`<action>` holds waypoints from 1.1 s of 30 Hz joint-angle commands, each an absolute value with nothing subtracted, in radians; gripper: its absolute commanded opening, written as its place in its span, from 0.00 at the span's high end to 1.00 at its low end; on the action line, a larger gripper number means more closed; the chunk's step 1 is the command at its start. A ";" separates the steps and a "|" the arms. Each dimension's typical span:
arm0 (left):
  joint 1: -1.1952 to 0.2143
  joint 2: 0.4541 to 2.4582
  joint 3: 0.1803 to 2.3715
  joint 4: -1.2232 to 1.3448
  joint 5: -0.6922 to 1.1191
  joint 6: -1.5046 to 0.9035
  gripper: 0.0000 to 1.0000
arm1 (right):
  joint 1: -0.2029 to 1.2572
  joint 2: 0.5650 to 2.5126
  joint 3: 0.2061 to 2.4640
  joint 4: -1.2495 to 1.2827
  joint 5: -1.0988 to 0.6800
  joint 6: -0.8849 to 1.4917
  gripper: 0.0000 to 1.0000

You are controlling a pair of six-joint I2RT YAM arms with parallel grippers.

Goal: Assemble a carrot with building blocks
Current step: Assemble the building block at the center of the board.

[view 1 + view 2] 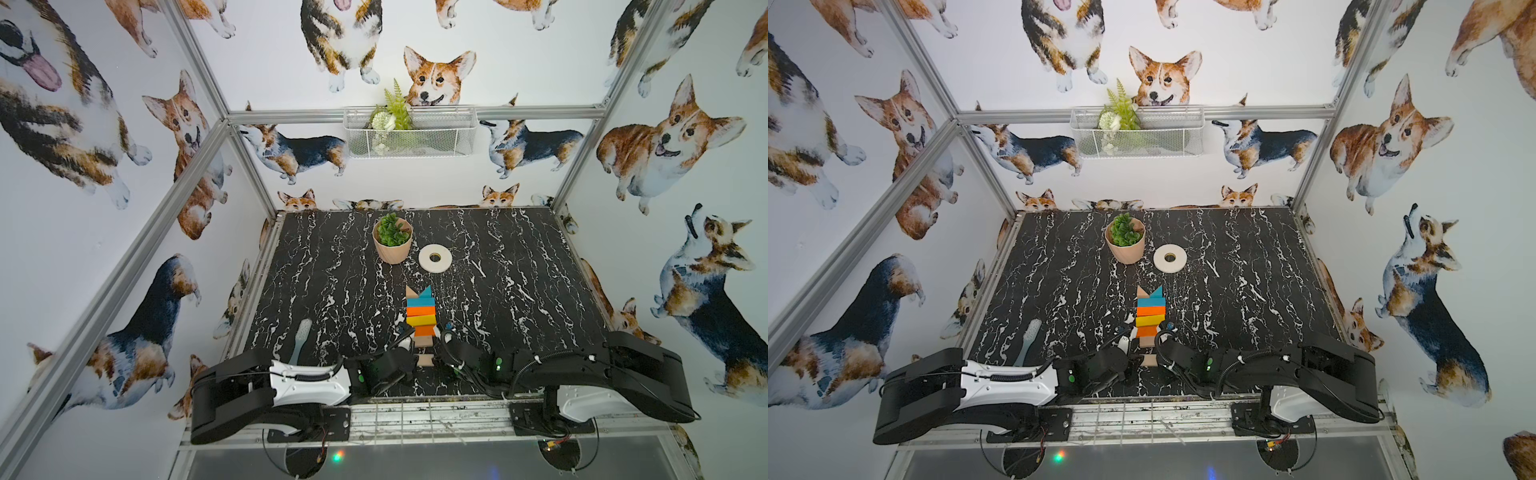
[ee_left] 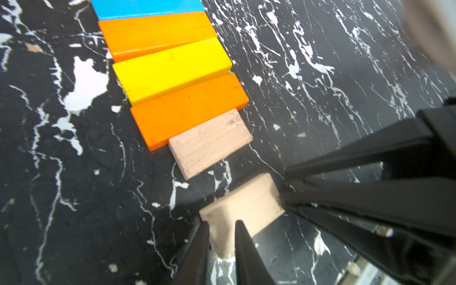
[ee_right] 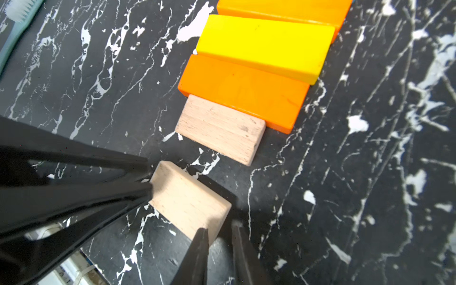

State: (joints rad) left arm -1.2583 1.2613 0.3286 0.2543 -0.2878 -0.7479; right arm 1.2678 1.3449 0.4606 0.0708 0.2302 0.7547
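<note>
Nearly there, I judge: the carrot [image 1: 420, 316] lies flat on the bench [image 1: 519, 270], just ahead of my two arms, and most of it is in place. At the far end sit the wood triangle [image 1: 410, 291] and the blue triangle [image 1: 427, 292]. After them come the blue bar [image 1: 419, 302], an orange bar [image 1: 420, 311], the yellow bar [image 1: 421, 320] and the second orange bar [image 2: 187, 111], each touching the next, though a little skewed. The first plain-wood block [image 2: 209, 143] is snug against that second orange bar. What is left is the last plain-wood block [image 2: 244, 199], which lies apart from its neighbour with a strip of bare bench between them, turned slightly off the column's line. My left pincer [image 2: 220, 228] is narrow, its fingers parted by only a slit, with the tips at one end of this block. My right pincer [image 3: 219, 232] is just as narrow and meets the opposite end. Neither wraps the block, so I take this for nudging, not carrying. The work left, as I see it, is to slide the block up until it touches the other wood block, square it, and back both pincers away without knocking the column.
</note>
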 commanded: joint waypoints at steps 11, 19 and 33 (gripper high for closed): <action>-1.286 1.327 0.328 0.288 -0.311 -0.780 0.78 | 1.267 1.429 0.475 0.117 0.188 0.786 0.73; -1.285 1.325 0.340 0.279 -0.325 -0.767 0.78 | 1.263 1.418 0.496 0.086 0.206 0.750 0.72; -1.286 1.351 0.367 0.284 -0.324 -0.756 0.78 | 1.230 1.452 0.505 0.108 0.193 0.727 0.72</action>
State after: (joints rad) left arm -1.2839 1.3483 0.3584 0.2630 -0.3454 -0.7586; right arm 1.2343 1.4353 0.5041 0.1310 0.2337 0.7357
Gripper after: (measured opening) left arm 0.216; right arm 0.277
